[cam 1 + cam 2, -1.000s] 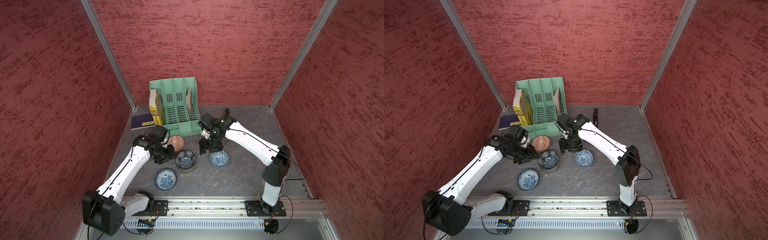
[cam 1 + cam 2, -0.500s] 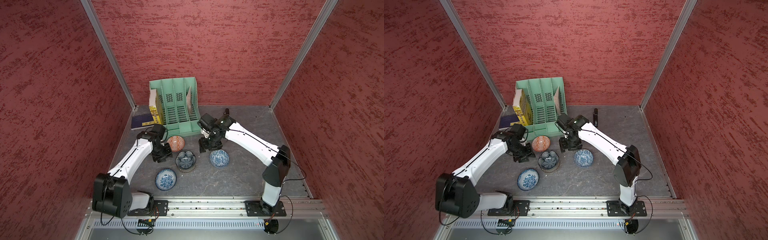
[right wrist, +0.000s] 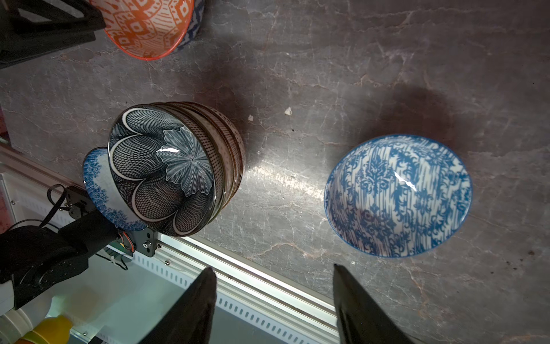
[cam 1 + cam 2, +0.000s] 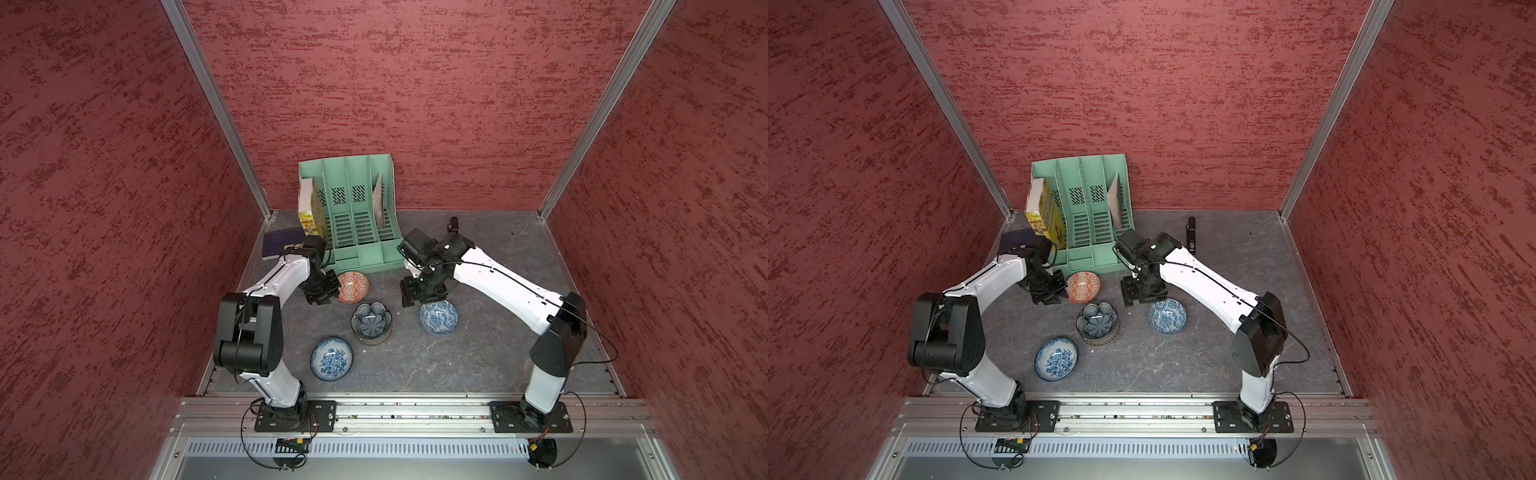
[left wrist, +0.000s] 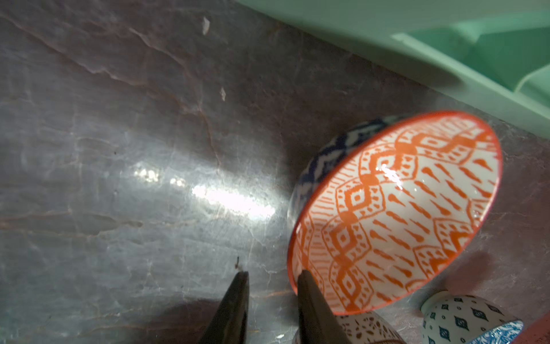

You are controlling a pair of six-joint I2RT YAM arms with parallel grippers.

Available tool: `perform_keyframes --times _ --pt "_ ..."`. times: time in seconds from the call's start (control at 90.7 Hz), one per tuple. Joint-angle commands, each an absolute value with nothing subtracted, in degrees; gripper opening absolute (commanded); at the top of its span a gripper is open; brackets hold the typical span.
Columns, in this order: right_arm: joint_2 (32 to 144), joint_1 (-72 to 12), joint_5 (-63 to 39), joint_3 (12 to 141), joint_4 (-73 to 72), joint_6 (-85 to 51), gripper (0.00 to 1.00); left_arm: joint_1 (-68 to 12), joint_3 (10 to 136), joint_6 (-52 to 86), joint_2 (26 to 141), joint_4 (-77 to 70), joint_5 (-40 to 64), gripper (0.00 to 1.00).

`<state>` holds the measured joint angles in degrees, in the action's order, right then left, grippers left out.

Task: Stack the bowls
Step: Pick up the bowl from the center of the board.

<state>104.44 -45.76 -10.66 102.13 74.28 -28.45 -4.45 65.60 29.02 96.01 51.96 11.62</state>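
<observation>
the left claw (image 5: 272,272) is narrow, its two dark tapered fingers straddling the rim of the orange bowl (image 5: 395,214): one tip sits at the inside of the rim, the other outside over bare table (image 5: 148,149), with a slim gap showing, so the rim is not pinched

this bowl is glossy, orange zigzags and dashes on white inside, blue and white outside; it stands just in front of the green file rack (image 4: 357,220), a slotted plastic piece that crowds it from behind

a yellow box (image 4: 307,208) leans in the rack's end slot, a dark book (image 4: 282,245) lies flat beside it, and a small black stick (image 4: 454,224) lies near the back wall

the stack (image 3: 229,143) of nested bowls stands in the middle of the table, near the orange bowl, topped by the petal bowl (image 3: 162,169) with fine dark mesh lobes

the right claw (image 3: 273,266) is wide and holds nothing, hanging just behind the striped blue bowl (image 3: 398,196), apart from it

the floral blue bowl (image 4: 332,358) sits alone near the front rail

the table is grey, veined like stone, between rough red walls (image 4: 104,208)
</observation>
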Motion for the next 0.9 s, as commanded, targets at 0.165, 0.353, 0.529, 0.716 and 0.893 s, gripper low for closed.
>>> perform_keyframes --times 0.165,0.353,0.529,0.716,0.893 --pt "102.5 -45.2 -10.1 101.3 73.8 -27.9 0.65 -4.0 65.8 26.9 98.8 46.4 11.7 0.27" --pt "102.4 -45.3 -10.1 101.5 74.2 -27.8 0.65 -4.0 66.0 26.9 98.9 46.1 12.1 0.19" --pt "102.5 -45.1 -10.4 101.5 74.3 -27.7 0.65 -4.1 66.1 26.3 98.8 46.4 12.4 0.06" --pt "102.3 -45.1 -10.6 101.7 74.4 -27.7 0.65 -4.0 66.1 26.0 97.9 47.4 12.5 0.00" --pt "102.4 -45.1 -10.8 102.3 74.4 -27.6 0.65 -4.0 67.6 25.3 92.9 52.3 9.3 0.00"
